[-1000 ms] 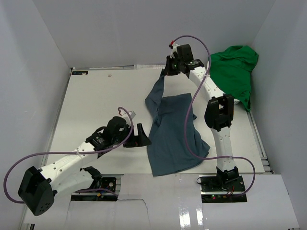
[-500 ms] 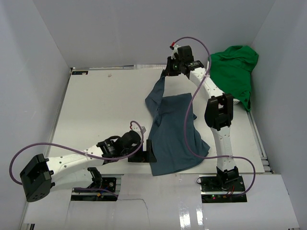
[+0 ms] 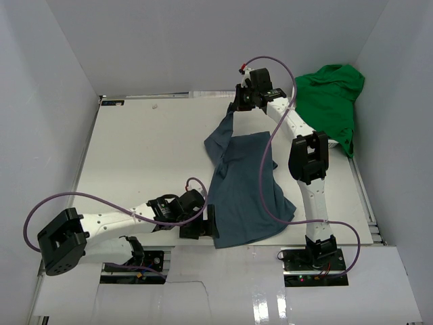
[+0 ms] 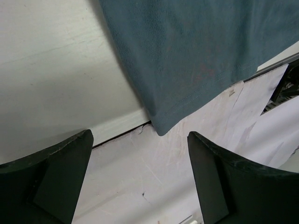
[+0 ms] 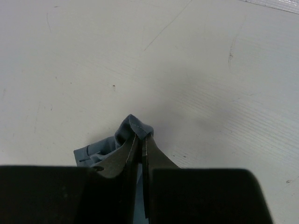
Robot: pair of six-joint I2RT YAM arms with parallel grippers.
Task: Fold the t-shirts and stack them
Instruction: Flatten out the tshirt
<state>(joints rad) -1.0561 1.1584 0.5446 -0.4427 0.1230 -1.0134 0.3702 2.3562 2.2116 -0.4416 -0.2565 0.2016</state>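
The slate-blue t-shirt (image 3: 243,189) lies stretched down the middle of the table, its far end lifted. My right gripper (image 3: 237,107) is shut on that far end; the wrist view shows a hemmed fold of blue cloth (image 5: 135,128) pinched between the fingertips above the white table. My left gripper (image 3: 208,223) is open and empty, low at the shirt's near left corner (image 4: 161,128), which lies just ahead of the two dark fingers (image 4: 224,177) at the table's front seam. The green t-shirt (image 3: 331,101) lies crumpled at the far right.
White walls close in the table (image 3: 142,156) on three sides. The front edge of the table has a seam and a paper-covered strip (image 3: 223,271) by the arm bases. Purple cables loop from both arms.
My left arm has swung right and toward the near edge, bringing its open gripper to the blue shirt's near left corner. The right gripper has kept hold of the far end, almost still.
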